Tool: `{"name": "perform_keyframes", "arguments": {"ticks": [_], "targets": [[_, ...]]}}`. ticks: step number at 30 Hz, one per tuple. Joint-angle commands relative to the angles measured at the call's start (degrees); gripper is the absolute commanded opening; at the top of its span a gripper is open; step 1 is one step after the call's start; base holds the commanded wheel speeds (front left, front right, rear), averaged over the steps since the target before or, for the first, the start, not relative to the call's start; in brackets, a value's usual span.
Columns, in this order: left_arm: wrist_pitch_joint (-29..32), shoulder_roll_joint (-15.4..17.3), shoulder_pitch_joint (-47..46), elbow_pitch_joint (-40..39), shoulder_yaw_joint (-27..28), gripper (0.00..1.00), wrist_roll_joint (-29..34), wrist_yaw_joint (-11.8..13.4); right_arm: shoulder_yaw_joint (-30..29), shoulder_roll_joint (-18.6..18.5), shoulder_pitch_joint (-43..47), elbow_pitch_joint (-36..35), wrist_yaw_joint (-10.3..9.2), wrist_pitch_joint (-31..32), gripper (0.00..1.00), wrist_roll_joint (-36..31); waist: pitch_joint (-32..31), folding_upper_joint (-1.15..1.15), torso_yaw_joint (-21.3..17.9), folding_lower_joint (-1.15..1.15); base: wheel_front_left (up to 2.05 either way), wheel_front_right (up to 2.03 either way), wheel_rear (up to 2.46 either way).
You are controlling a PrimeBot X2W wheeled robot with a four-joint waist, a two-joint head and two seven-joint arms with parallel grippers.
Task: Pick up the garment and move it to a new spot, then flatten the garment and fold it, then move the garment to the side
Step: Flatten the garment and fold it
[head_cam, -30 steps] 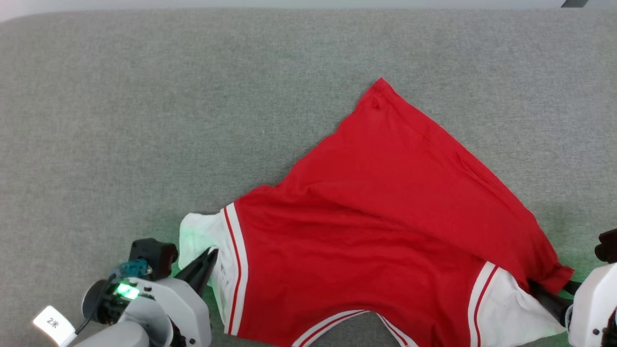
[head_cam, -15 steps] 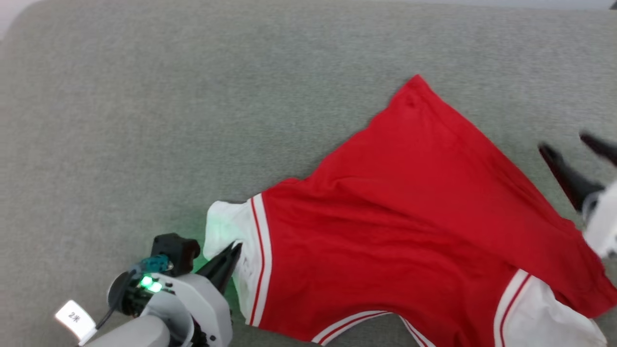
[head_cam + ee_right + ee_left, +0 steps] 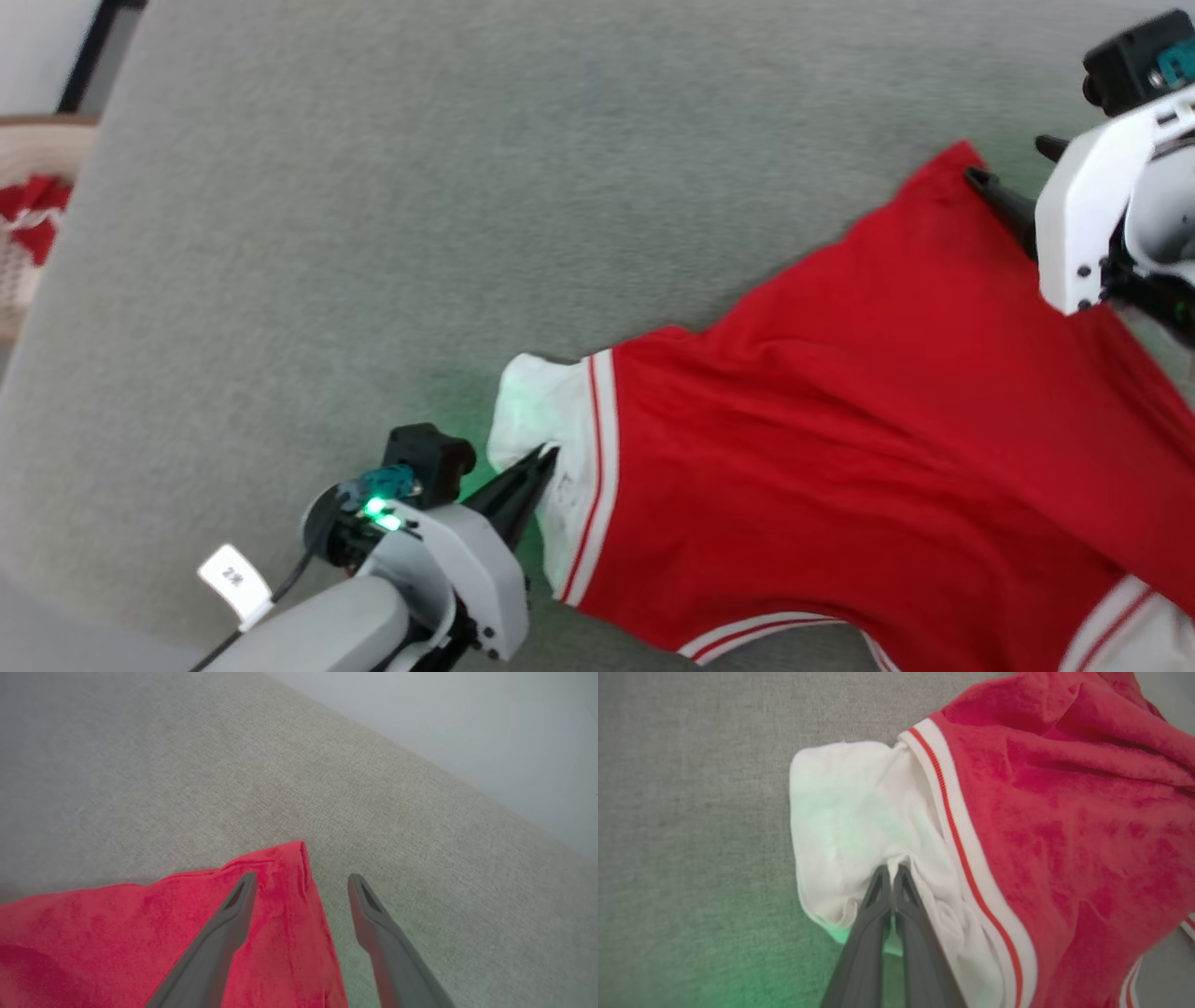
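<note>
Red garment (image 3: 840, 448), one, on grey fabric (image 3: 373, 233), left gripper (image 3: 892, 870) clamped on white sleeve (image 3: 840, 812), right gripper (image 3: 302, 876) spread.

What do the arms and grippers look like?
The left gripper has two long, dark, tapering jaws on a white wrist shell with a green light, a teal connector, a black camera block, a black cable and a white printed tag; pale grey forearm. The right gripper has matching jaws, a white shell, a black block and a teal fitting.
</note>
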Motion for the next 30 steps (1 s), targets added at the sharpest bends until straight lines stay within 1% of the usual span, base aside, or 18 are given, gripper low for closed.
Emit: {"name": "perform_keyframes", "arguments": {"ticks": [1,5,7,10,11,12,13,14,16,21,26,29,30], "targets": [[0.28,-0.41,0.31,1.13,-0.67,0.00,0.14,-0.40,1.77,-0.42,-2.06,2.36,-0.10,0.73,1.00,0.47,1.92,0.00,3.26,0.00,0.00,0.00,0.00],[-0.06,-1.89,-0.25,3.32,-1.07,0.00,0.30,-1.70,7.44,-0.70,-7.04,11.02,-0.10,3.55,1.00,2.42,2.75,0.00,5.57,0.00,0.00,0.00,0.00],[-0.43,-2.49,-0.29,4.37,-1.14,0.00,0.13,-2.32,9.19,-0.64,-8.84,14.72,-0.10,5.35,1.00,4.12,3.08,0.00,6.49,0.00,0.00,0.00,0.00],[-0.88,-3.19,-0.40,5.84,-1.17,0.00,-0.12,-3.00,13.22,-0.45,-9.62,19.25,-0.10,10.38,1.00,6.52,3.40,0.00,7.38,0.00,0.00,0.00,0.00],[-0.96,-3.31,-0.36,6.23,-1.16,0.00,-0.18,-3.15,14.80,-0.62,-9.79,20.21,-0.10,12.48,0.76,7.16,3.44,0.00,7.55,0.00,0.00,0.00,0.00],[-1.08,-3.46,-0.31,6.60,-1.12,0.00,-0.26,-3.30,15.82,-0.81,-9.84,21.25,-0.10,14.57,0.04,8.18,3.47,0.00,7.66,0.00,0.00,0.00,0.00],[-1.24,-3.55,-0.26,6.98,-1.11,0.00,-0.37,-3.47,17.12,-1.05,-9.95,21.80,-0.09,16.66,0.00,8.96,3.46,0.00,7.70,0.00,0.00,0.00,0.00],[-1.26,-3.63,-0.24,7.29,-1.07,0.00,-0.49,-3.43,17.95,-1.53,-10.54,22.18,-0.09,17.39,0.00,9.09,3.51,0.00,7.69,0.00,0.00,0.00,0.00],[-1.42,-3.76,-0.24,8.06,-0.95,0.00,-0.75,-3.67,18.21,-2.37,-12.11,22.98,-0.11,16.56,0.00,9.49,3.50,0.00,7.56,0.00,0.00,0.00,0.00],[0.55,-2.85,-1.39,8.84,-0.05,0.00,-2.21,-4.06,18.38,-2.38,-14.06,24.23,-0.11,15.00,0.00,11.02,2.05,0.00,5.87,0.00,0.00,0.00,0.00],[4.55,0.90,-7.23,5.54,1.85,0.00,-1.73,-2.95,18.41,-3.31,-16.57,20.02,-0.11,10.58,0.00,13.33,-0.65,0.00,3.20,0.00,0.00,0.00,0.00],[8.45,4.14,-12.23,2.99,2.57,0.00,-0.26,-2.13,18.16,-3.99,-17.47,17.76,-0.11,8.07,0.00,14.88,-2.81,0.00,0.96,0.00,0.00,0.00,0.00],[9.92,5.71,-14.43,2.23,2.82,0.00,0.62,-2.07,17.93,-4.27,-17.73,17.03,-0.11,7.26,0.00,15.46,-3.56,0.00,0.15,0.00,0.00,0.00,0.00]]}}
